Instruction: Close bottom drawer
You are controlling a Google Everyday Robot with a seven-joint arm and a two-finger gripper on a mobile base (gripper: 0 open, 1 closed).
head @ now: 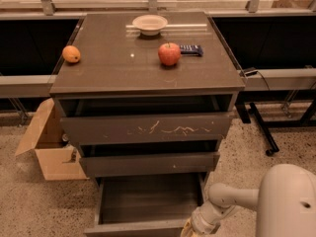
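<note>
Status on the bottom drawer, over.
Claw low at bottom drawer front, right end. Drawer pulled well out. Nothing visible in its path; cardboard box sits off left.

no readable text; hand (190, 228) by bottom drawer (148, 199)

White arm (236, 196), claw (189, 228) beside bottom drawer (148, 199)

Matt bottom drawer (148, 199), glossy cabinet top (123, 63), smooth plastic gripper (189, 228) at drawer's front corner
</note>
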